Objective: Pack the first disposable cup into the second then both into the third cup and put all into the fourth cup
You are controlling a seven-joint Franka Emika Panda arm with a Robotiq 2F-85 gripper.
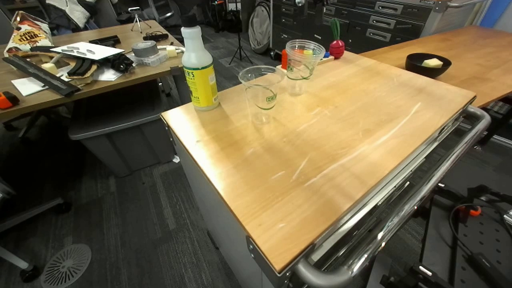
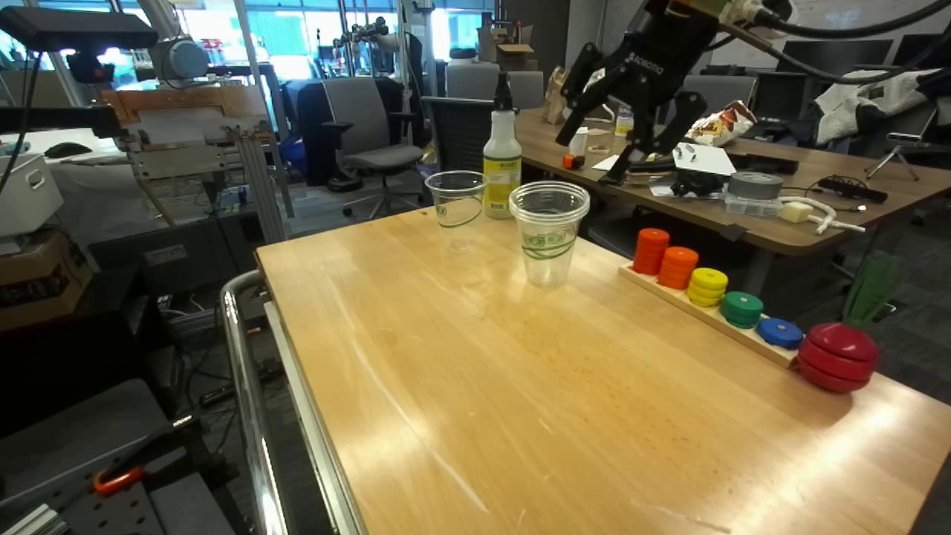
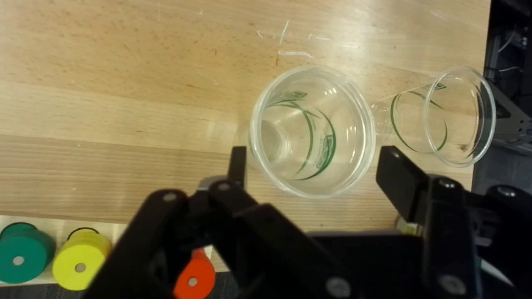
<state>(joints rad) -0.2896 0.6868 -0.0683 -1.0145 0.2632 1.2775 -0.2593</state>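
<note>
A stack of clear disposable cups with green markings (image 1: 301,70) stands upright on the wooden cart top. Its doubled rims show nested cups; I cannot tell exactly how many. The stack shows in both exterior views (image 2: 548,238) and in the wrist view (image 3: 311,133). A single clear cup (image 1: 261,94) stands upright apart from it, also in an exterior view (image 2: 455,212) and at the right of the wrist view (image 3: 440,118). My gripper (image 2: 592,156) is open and empty, raised above cup-rim height. In the wrist view the fingers (image 3: 314,166) appear on either side of the stack's rim, not touching it.
A spray bottle with a yellow label (image 1: 201,82) stands near the single cup. A peg toy with coloured rings (image 2: 707,288) and a red radish toy (image 2: 838,355) line the cart edge. A black bowl (image 1: 420,66) sits on a neighbouring table.
</note>
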